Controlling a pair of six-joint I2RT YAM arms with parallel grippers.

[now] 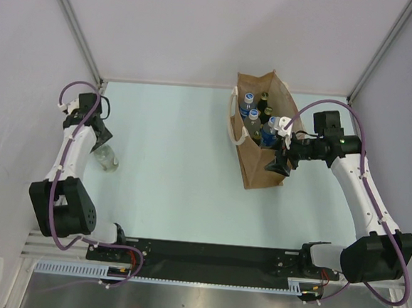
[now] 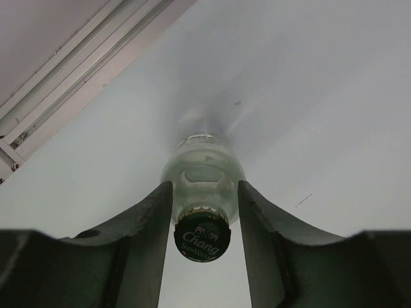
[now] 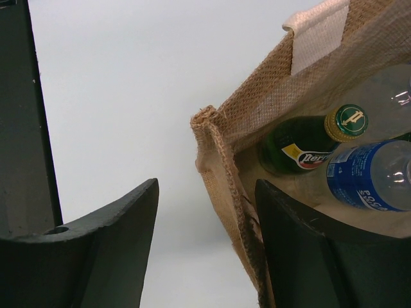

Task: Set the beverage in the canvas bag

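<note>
Dark curved fingers (image 2: 151, 244) of the left hand (image 2: 205, 186) fill the bottom of its wrist view. They press against both sides of the neck of the beverage bottle (image 2: 204, 160), so this hand is gripping it.

The bottle is clear glass with a rounded shoulder, and it stands upright on the pale counter (image 1: 176, 166). Its crimped cap (image 2: 201, 236) is dark green-black with the word "Chang" in light letters under a small emblem. Seen from above, the bottle (image 1: 107, 159) stands at the counter's left side near the wall, just under the left hand (image 1: 101, 140). It is well apart from the bag.

The canvas bag (image 1: 258, 169) stands upright at the far right of the counter with its mouth open. It is tan-brown coarse weave, with white loop handles (image 1: 233, 124).

Several bottles are already inside the bag, some with blue caps (image 1: 252, 115). The right wrist view shows a dark green bottle (image 3: 298, 144) with a green and gold cap. Beside it is a clear plastic bottle (image 3: 366, 179) with a blue label.

The right hand (image 3: 207, 183) is open, its fingers spread wide astride a frayed upper corner of the bag (image 3: 257, 109). One finger is outside the fabric and the other is over the bag's inside. From above, this hand (image 1: 280, 163) sits at the bag's right edge.
</note>
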